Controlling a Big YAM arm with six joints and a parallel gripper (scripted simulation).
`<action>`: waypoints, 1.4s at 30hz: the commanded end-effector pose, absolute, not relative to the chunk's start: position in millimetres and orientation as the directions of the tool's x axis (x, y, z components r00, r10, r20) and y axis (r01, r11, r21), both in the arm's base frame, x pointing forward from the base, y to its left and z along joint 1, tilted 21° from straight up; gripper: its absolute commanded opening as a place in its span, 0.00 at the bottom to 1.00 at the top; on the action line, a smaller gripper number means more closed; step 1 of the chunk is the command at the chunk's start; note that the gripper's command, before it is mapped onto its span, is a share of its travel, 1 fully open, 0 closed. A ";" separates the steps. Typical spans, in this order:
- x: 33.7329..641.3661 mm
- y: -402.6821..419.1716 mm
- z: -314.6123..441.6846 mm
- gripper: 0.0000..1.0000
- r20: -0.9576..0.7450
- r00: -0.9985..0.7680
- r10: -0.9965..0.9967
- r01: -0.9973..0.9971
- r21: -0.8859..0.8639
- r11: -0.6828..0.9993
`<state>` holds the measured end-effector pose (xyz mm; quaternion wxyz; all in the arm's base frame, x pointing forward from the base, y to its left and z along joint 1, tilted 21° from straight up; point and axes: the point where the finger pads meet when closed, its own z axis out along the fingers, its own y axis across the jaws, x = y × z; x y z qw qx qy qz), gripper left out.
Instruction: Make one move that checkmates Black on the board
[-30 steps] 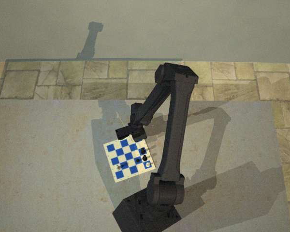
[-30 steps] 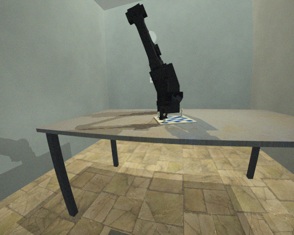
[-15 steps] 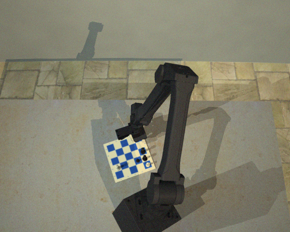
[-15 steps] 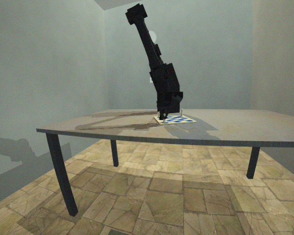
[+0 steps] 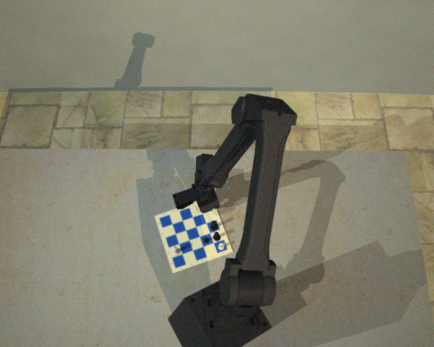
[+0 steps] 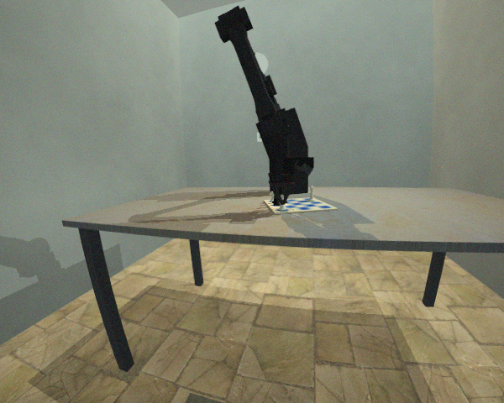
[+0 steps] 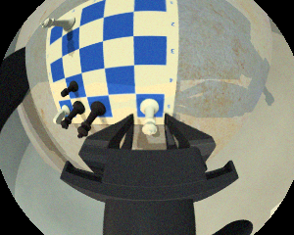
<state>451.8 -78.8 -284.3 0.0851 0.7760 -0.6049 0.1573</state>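
Letting go: we read the claw (image 7: 149, 128) as released. Its fingers stand a little apart on either side of the white piece (image 7: 149, 113) and do not pinch it.
White piece: it stands upright on a blue square at the 6 o'clock edge of the board (image 7: 122, 26) in the wrist view. From the top view it is hidden under the claw, at the board's 12 o'clock corner.
Why there: we judge this to be the mating square, so the piece has to rest on its own base, well inside the square's lines.
Black pieces: three black pieces (image 7: 88, 117) huddle at about 9 o'clock of the white piece in the wrist view, near but apart from it. The fingers stay off them, because they must keep their squares.
Other white pieces: one (image 5: 220, 246) sits at the board's 4 o'clock corner seen from above, and another (image 5: 177, 250) at 8 o'clock.
Arm: the arm (image 5: 262, 194) leans over the board from its 5 o'clock side, with the claw pointing down.
Next call: a straight lift looks safest, since any sideways drift could tip the piece.
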 end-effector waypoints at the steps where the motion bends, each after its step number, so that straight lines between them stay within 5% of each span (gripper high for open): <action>1: 458.0 -78.5 -271.6 0.40 0.349 0.221 -0.911 -0.963 -0.072 -0.261; 28: 449.7 -43.4 -189.5 0.40 0.351 0.217 -0.911 -0.962 -0.082 -0.261; 29: 449.7 -43.4 -189.5 1.00 0.351 0.217 -0.911 -0.962 -0.082 -0.261; 42: 450.2 -43.4 -189.4 1.00 0.352 0.216 -0.911 -0.962 -0.084 -0.261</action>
